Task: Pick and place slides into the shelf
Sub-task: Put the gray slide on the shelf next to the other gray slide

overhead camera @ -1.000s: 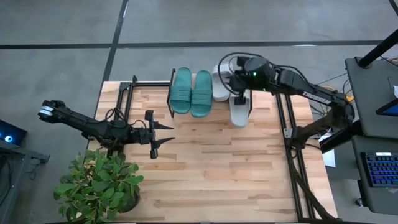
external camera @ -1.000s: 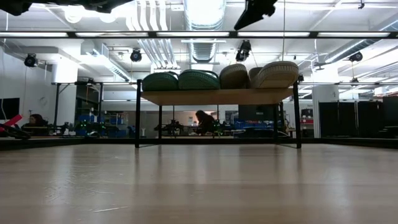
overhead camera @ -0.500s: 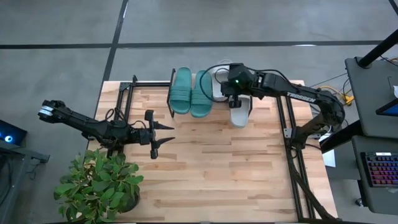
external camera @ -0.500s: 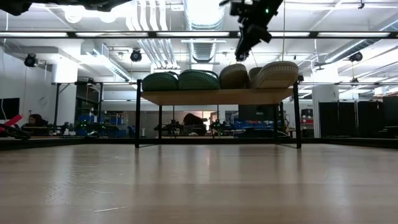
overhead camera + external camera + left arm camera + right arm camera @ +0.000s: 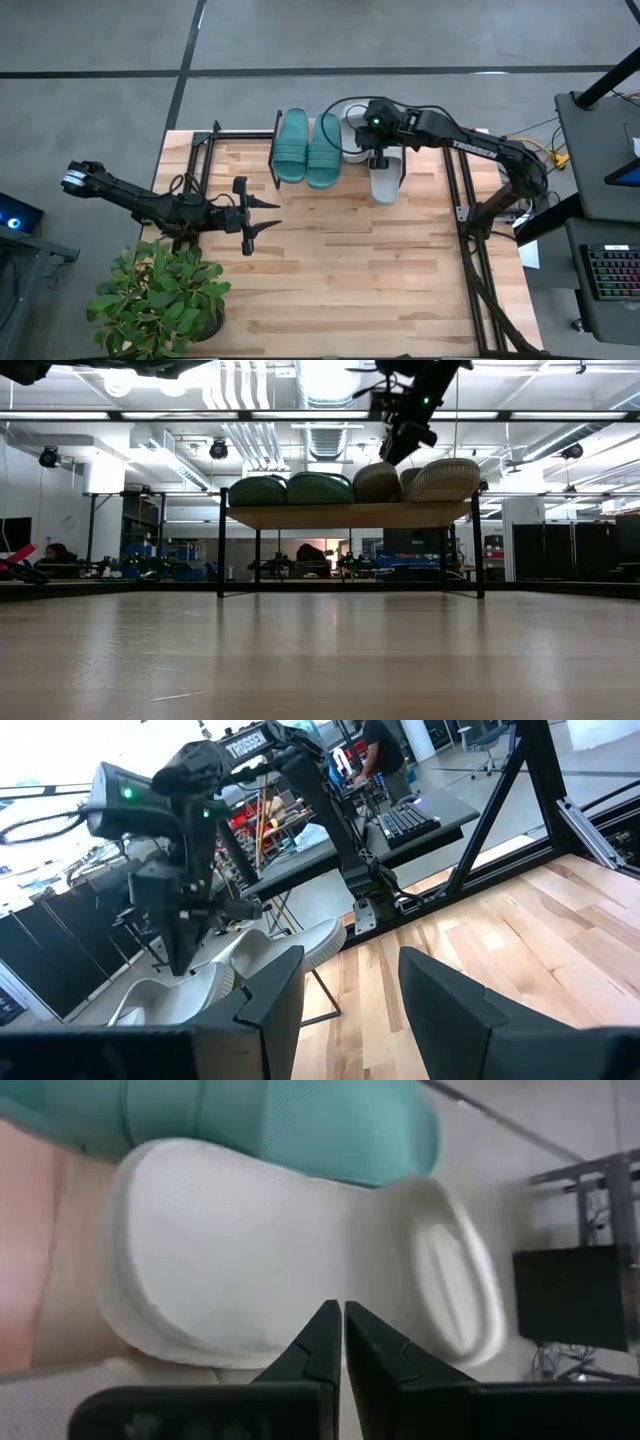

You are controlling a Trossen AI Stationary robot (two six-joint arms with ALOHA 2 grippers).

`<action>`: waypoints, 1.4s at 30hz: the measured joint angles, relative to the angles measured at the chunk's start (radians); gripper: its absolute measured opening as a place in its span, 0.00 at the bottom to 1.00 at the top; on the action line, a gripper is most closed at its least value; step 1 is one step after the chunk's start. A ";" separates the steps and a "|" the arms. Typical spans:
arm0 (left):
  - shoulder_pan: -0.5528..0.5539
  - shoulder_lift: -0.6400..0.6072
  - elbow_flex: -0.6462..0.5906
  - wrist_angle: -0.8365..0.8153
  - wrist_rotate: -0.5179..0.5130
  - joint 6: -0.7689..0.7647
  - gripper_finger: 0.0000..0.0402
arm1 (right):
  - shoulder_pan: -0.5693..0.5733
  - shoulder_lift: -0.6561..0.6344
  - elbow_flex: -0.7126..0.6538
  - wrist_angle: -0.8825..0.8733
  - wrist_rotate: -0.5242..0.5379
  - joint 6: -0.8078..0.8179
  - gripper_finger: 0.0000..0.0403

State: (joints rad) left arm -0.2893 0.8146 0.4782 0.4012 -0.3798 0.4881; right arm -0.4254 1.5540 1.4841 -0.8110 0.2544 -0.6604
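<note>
Fingers of my right gripper (image 5: pixel 379 160) were pressed together, empty, above grey slides (image 5: pixel 386 176) on shelf (image 5: pixel 350 515). Left gripper (image 5: pixel 262 215) fingers stood spread, empty, over table (image 5: pixel 350 270) near plant (image 5: pixel 160 295). Teal slides (image 5: pixel 307 148) sat side by side on shelf, left of grey pair.

Teal slides (image 5: pixel 308 147), grey slides (image 5: pixel 386 178)

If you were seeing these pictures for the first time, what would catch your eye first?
Four slides on the shelf at the table's far edge: two teal slides and two grey slides beside them. The right hand, shut and empty, hovers over the grey pair. The left hand waits beside a plant.
</note>
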 joint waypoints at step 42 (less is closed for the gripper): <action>0.000 0.000 0.000 0.000 0.000 0.000 0.37 | -0.023 0.083 0.008 -0.071 -0.128 -0.027 0.02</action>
State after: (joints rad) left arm -0.2893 0.8146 0.4782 0.4011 -0.3794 0.4877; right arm -0.4480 1.6375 1.4921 -0.8820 0.1267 -0.6878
